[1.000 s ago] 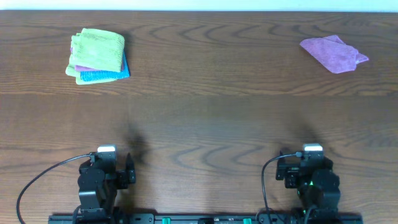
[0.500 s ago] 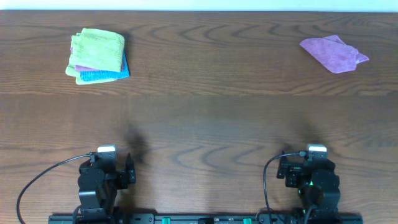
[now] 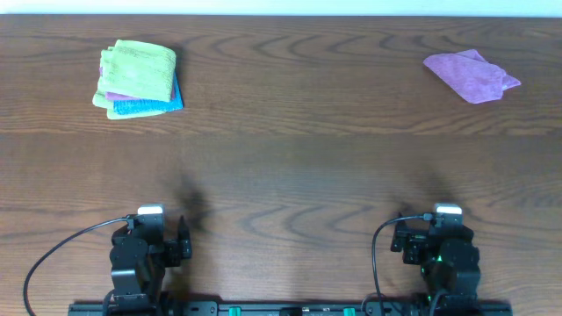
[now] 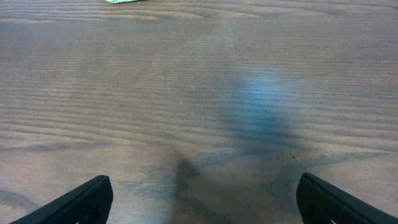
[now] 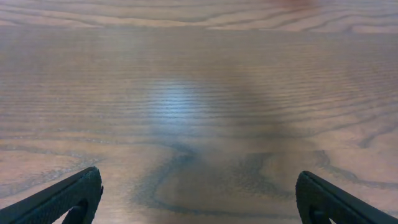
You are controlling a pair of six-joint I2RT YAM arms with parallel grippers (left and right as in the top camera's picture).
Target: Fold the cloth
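The green cloth [image 3: 138,70] lies far ahead, slightly left, of the spread left fingers [image 4: 81,199]. The right fingers [image 5: 68,196], equally spread, sit much farther away.

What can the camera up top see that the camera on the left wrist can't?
Only the overhead view shows the whole green cloth, folded on top of a stack with a blue cloth. It also shows the crumpled purple cloth at the far right, and the left arm and right arm at the near edge. Only the left wrist view shows the left fingers up close, spread wide with nothing between them. Both show the wooden table. The wrist view also catches a tiny green sliver at its top edge, likely that cloth.
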